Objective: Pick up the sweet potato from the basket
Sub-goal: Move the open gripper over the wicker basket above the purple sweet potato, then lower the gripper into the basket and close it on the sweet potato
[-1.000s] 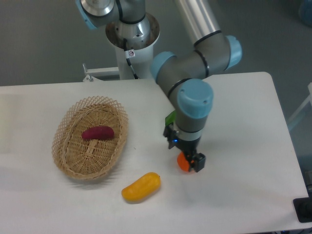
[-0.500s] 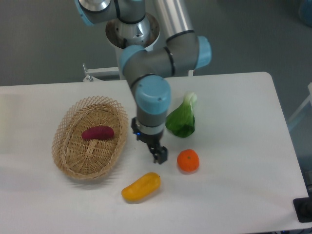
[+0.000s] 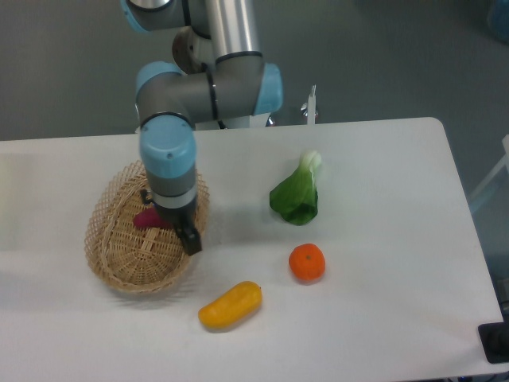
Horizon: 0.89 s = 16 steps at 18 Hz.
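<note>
the sweet potato (image 3: 145, 219) lies inside the basket (image 3: 119, 263), toward its upper middle, partly hidden behind the arm's wrist. the claw (image 3: 189, 238) hangs over the basket's right side, just beside the vegetable; i cannot tell whether its fingers are apart or together. the step in hand looks like the approach, with no grasp made yet. next it would need to centre over the potato, align with its long axis and descend without catching the wicker rim. a leafy green (image 3: 296, 195), an orange (image 3: 307, 263) and a yellow fruit (image 3: 230, 305) sit on the table (image 3: 398, 199), well apart from the basket.
</note>
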Tool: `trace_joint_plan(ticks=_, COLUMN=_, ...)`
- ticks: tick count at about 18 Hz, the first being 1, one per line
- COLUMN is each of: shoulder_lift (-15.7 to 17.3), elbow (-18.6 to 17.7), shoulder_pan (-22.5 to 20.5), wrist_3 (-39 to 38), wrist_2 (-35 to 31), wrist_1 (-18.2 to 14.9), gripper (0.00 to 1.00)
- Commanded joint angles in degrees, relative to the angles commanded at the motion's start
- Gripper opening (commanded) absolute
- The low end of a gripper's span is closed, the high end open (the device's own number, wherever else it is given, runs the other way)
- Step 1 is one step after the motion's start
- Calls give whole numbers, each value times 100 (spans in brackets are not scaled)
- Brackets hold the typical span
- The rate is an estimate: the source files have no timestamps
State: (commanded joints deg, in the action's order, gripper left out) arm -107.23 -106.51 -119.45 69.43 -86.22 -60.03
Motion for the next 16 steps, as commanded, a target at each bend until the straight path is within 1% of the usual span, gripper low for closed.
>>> trace_joint_plan(ticks=3, shoulder_lift=-35, elbow=-176, shoulder_pan=26, wrist_3=-26, wrist_2=-9, wrist_1=9, gripper=100)
trace_joint_plan(ticks=5, shoulder_lift=-53, elbow=-203, shoulder_pan=114, wrist_3=-26, wrist_2=-17, wrist_1=18, gripper=100)
trace_joint_plan(ticks=6, shoulder_lift=-70, elbow=-238, shoulder_pan=132, wrist_3=-52, wrist_2=-18, wrist_1=96, gripper=100)
trace_joint_plan(ticks=8, shoulder_lift=-140, elbow=-308, shoulder_pan=150, wrist_3=-201, wrist_2=-18, wrist_1=359, gripper=100)
trace_joint_plan(ticks=10, shoulder_lift=-167, elbow=-440, shoulder_pan=211, wrist_3=-290, wrist_2=-26, wrist_1=658, gripper=100)
trace_joint_plan(ticks=11, shoulder_lift=-176, elbow=-519, shoulder_pan=211, wrist_3=-290, wrist_2=-35, wrist_1=737, gripper=100)
trace_joint_plan(ticks=16, shoulder_lift=-176, elbow=-669, shoulder_pan=220, wrist_3=-334, wrist_2=-44, wrist_1=791, gripper=100)
